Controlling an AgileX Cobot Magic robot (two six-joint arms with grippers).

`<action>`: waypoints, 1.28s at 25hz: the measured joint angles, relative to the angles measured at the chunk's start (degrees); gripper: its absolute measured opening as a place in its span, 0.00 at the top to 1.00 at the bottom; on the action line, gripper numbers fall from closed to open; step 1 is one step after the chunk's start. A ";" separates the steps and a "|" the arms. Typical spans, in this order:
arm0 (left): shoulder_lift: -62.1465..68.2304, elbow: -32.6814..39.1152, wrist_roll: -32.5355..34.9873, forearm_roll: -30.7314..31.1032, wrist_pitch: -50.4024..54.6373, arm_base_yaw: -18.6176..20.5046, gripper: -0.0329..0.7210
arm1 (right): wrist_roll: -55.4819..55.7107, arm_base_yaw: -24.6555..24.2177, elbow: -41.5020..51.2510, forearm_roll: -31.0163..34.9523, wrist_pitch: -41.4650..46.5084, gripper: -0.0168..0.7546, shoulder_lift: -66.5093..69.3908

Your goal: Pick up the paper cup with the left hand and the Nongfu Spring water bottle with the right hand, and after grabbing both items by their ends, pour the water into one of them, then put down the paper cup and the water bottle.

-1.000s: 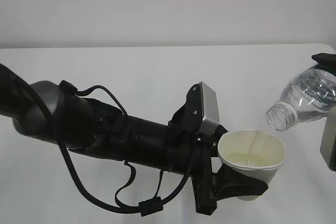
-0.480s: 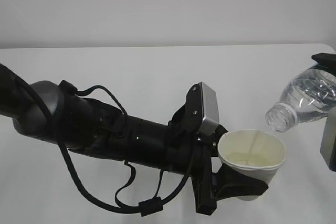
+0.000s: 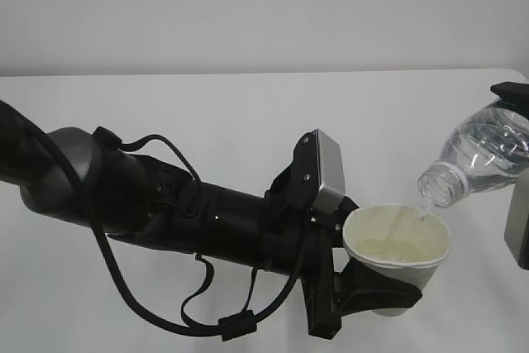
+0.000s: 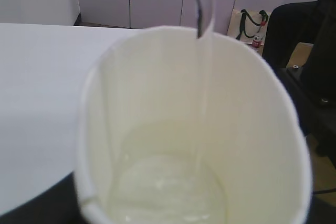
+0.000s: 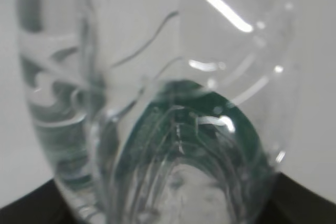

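Observation:
The paper cup (image 3: 397, 241) is held upright above the table, with my left gripper (image 3: 376, 285) shut around its lower wall. In the left wrist view the paper cup (image 4: 252, 129) fills the frame, and water (image 4: 168, 192) lies in its bottom. The Nongfu Spring water bottle (image 3: 483, 155) is tilted, its open neck (image 3: 438, 183) down-left over the cup's rim. A thin stream of water (image 4: 203, 77) runs from the neck into the cup. My right gripper (image 3: 519, 150) is shut on the bottle's base end at the right edge. The right wrist view shows the bottle (image 5: 157, 77) close up, with a dark green patch (image 5: 210, 124) showing through.
The white table (image 3: 207, 113) stretches behind both arms to a plain wall. My left arm (image 3: 165, 204) with its cables lies across the lower left. Beyond the table's edge, the left wrist view shows cabinets and a dark chair (image 4: 310, 51).
Both arms hold still. Water keeps running from the bottle's neck into the cup.

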 joint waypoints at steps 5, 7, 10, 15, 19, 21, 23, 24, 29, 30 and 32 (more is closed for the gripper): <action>0.00 0.00 0.00 0.00 0.00 0.00 0.39 | 0.00 0.00 0.00 0.00 0.00 0.37 0.00; 0.00 0.00 0.00 0.00 0.00 0.00 0.39 | 0.00 0.00 0.00 0.00 0.00 0.37 0.00; 0.00 0.00 0.00 0.00 0.00 0.00 0.39 | 0.00 0.00 0.00 0.00 0.00 0.37 0.00; 0.00 0.00 0.00 0.00 0.00 0.00 0.39 | -0.04 0.00 0.00 0.00 0.00 0.37 0.00; 0.00 0.00 0.00 0.00 0.00 0.00 0.39 | -0.13 0.00 0.00 0.00 0.00 0.37 0.00; 0.00 0.00 0.00 0.00 0.00 0.00 0.39 | -0.13 0.00 0.00 0.00 0.00 0.37 0.00; 0.00 0.00 0.00 0.00 0.00 0.00 0.39 | -0.13 0.00 0.00 0.02 0.00 0.37 0.00; 0.00 0.00 0.00 0.00 0.00 0.00 0.39 | -0.13 0.00 0.00 0.02 -0.03 0.37 0.00; 0.00 0.00 0.00 0.00 0.00 0.00 0.39 | -0.13 0.00 0.00 0.02 -0.24 0.37 0.00; 0.00 0.00 0.00 0.00 0.00 0.00 0.39 | -0.13 0.00 0.00 0.02 -0.24 0.37 0.00; 0.00 0.00 0.00 0.00 0.00 0.00 0.39 | -0.13 0.00 0.00 0.02 -0.24 0.37 0.00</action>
